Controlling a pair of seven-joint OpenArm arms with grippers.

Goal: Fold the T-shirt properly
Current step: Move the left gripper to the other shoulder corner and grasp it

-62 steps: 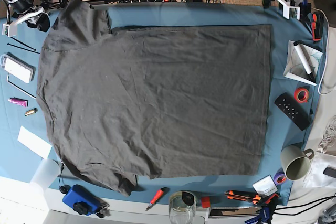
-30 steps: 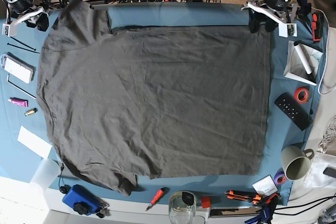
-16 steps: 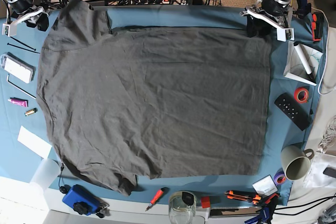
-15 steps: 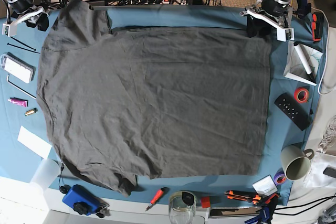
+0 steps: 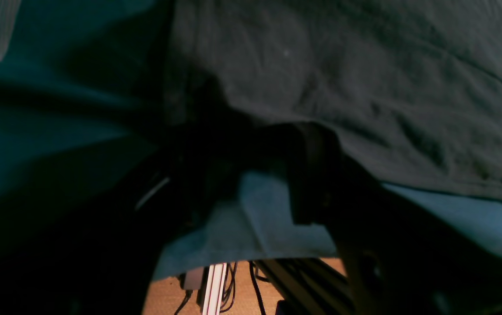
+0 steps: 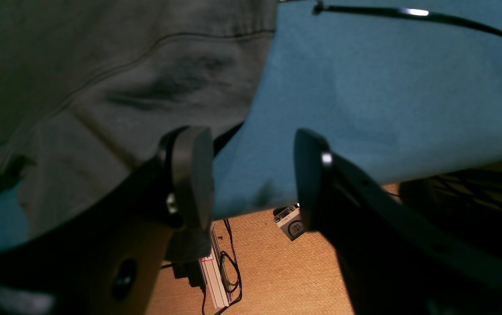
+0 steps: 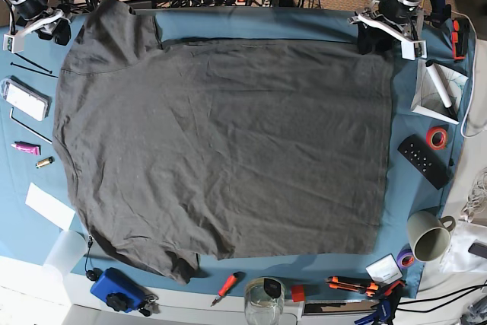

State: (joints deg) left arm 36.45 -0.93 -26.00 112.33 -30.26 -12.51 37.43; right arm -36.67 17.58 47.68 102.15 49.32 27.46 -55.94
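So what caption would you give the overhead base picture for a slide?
Dark grey T-shirt spread flat on a blue tablecloth, left hand at its far hem corner, right hand waiting beside the sleeve.

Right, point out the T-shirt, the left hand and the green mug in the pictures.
T-shirt (image 7: pixel 228 142): base view, middle of the spread grey body.
left hand (image 7: pixel 378 33): base view, at the shirt's far corner, between its fingertips.
green mug (image 7: pixel 428 237): base view, on the mug's rim.

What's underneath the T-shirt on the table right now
The T-shirt lies flat on a blue tablecloth, which shows all around its edges. Whatever sits beneath the middle of the shirt is covered and cannot be seen.
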